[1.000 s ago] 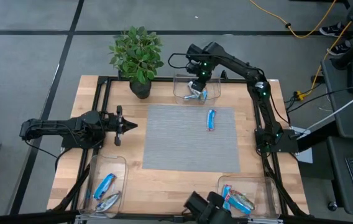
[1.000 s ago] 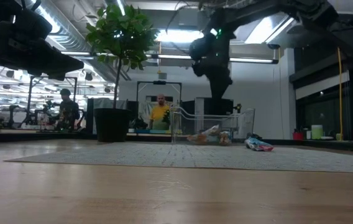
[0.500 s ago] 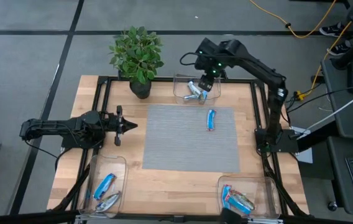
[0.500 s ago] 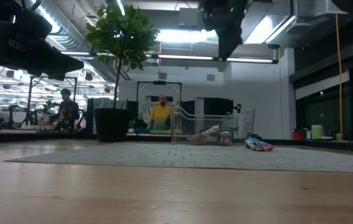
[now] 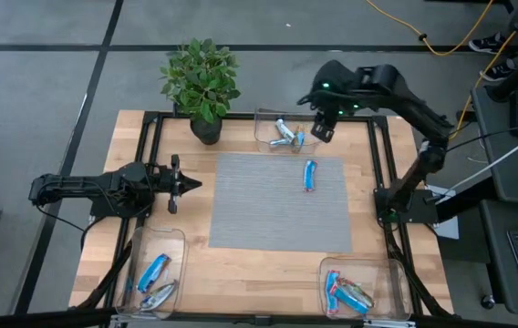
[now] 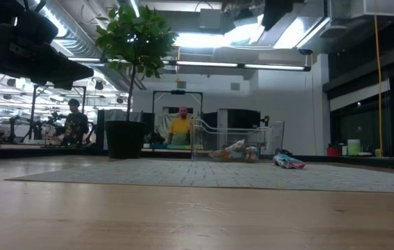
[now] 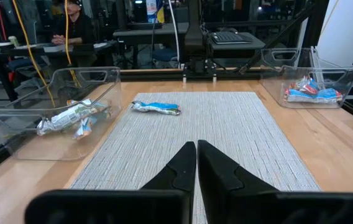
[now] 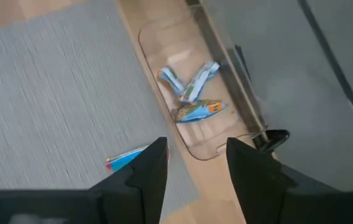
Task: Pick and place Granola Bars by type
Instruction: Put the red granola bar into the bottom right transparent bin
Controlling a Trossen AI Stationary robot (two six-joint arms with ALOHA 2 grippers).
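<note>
The right arm rises from its base at the table's right edge, bends at the elbow and reaches back toward the far side, so that the right gripper hangs high in the air just beside the clear bin at the far edge, pointing down. Its two dark fingers stand apart with nothing between them, and past them the wrist view looks down on that bin and the bars inside it. A single blue bar lies alone on the grey mat, toward its far right part and near the far bin. The left arm lies stretched low along the left side of the table, its left gripper pointing across toward the mat edge with the fingers pressed together and empty. Two more bins sit at the near edge: the near-left bin holds a blue bar and a silver one, and the near-right bin holds a small heap of bars. A potted plant stands at the far left corner of the table.
</note>
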